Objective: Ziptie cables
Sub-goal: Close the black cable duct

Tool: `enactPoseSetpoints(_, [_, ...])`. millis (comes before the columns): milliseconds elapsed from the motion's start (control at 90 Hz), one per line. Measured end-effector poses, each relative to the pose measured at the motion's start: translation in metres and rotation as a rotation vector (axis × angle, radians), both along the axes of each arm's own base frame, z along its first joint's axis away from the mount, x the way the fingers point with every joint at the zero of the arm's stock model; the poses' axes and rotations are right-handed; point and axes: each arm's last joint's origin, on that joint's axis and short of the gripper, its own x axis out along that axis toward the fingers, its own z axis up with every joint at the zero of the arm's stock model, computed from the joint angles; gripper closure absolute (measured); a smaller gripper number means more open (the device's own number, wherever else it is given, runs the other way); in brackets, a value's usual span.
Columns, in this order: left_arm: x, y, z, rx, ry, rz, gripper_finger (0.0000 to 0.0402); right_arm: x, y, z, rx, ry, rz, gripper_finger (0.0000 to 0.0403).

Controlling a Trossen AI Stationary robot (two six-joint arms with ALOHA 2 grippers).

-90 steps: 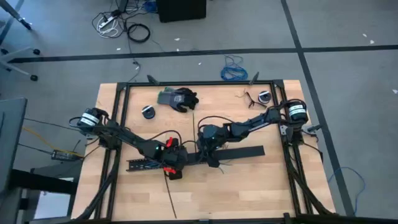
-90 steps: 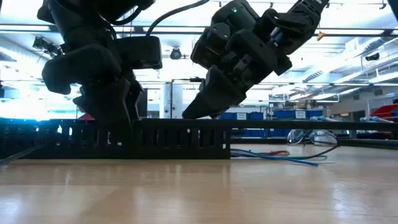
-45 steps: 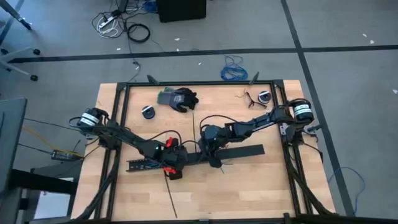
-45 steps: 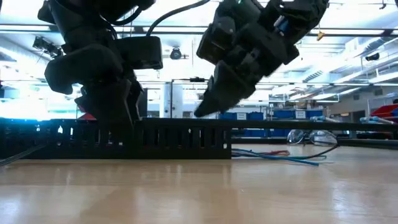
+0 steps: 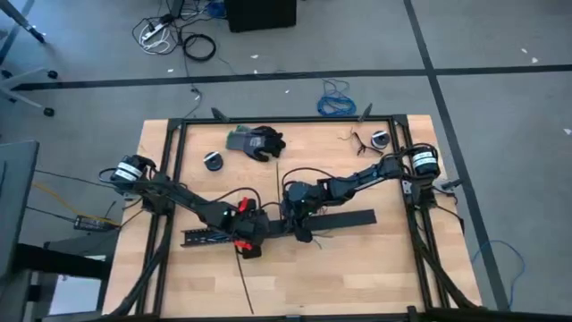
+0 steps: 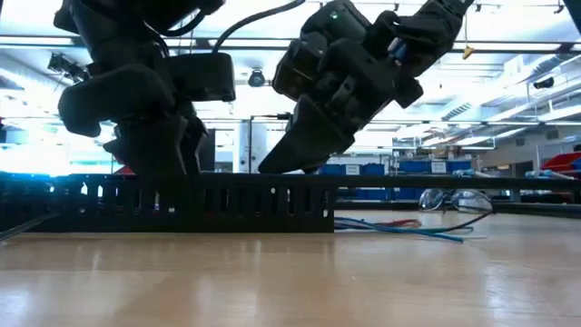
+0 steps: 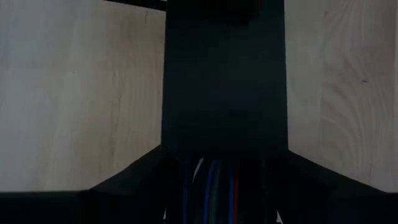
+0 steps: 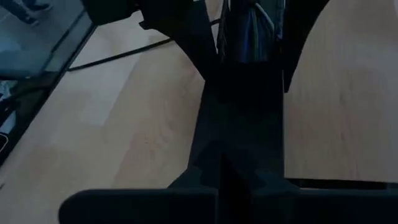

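L gripper (image 5: pixel 248 234) sits low over the slotted duct (image 5: pixel 207 236) near table centre-left, red parts showing on its wrist; in the low view it hangs right on top of the duct (image 6: pixel 182 204). Can't tell if its fingers are spread or pressed together, as the wrist view is mostly filled by a dark bar. The cables (image 7: pixel 211 186), blue, green and red strands, run under that bar between the L fingers, so part of the bundle lies in the duct at the L gripper. One ziptie (image 5: pixel 246 284) lies on the wood nearer the front edge, thin black strip running from the L gripper toward the table edge. R gripper (image 5: pixel 302 231) is just beside the L one, tilted down onto the wide flat bar (image 5: pixel 344 219); its wrist view shows the fingertips together, closed on the bar's near end. Loose cable ends (image 6: pixel 408 229) fan out on the table past the duct's right end. Glove (image 5: pixel 256 141) lies at the back, well apart.
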Motion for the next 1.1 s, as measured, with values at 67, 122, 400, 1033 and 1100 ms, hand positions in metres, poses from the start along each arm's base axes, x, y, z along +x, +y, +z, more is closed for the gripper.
enactPoseSetpoints(67, [-0.0004,0.0001,0.0000,0.005,0.008,-0.012,0.0162,-0.0009,-0.0002,-0.0010,-0.003,0.015,-0.001,0.0402])
enactPoseSetpoints(122, [-0.0011,-0.0004,-0.0004,0.014,0.019,-0.044,0.0150,-0.0013,-0.0003,-0.0015,-0.006,0.022,-0.002,0.0402])
enactPoseSetpoints(400, [-0.0073,0.0012,-0.0042,0.036,0.091,-0.064,0.0092,-0.0029,-0.0002,-0.0031,0.003,0.043,0.011,0.0403])
enactPoseSetpoints(1033, [-0.0075,0.0003,0.0006,0.019,0.071,-0.065,0.0110,-0.0063,0.0003,-0.0054,0.031,0.090,0.032,0.0402])
enactPoseSetpoints(1100, [-0.0075,0.0002,0.0007,0.019,0.070,-0.065,0.0120,-0.0063,0.0004,-0.0054,0.032,0.090,0.032,0.0402])
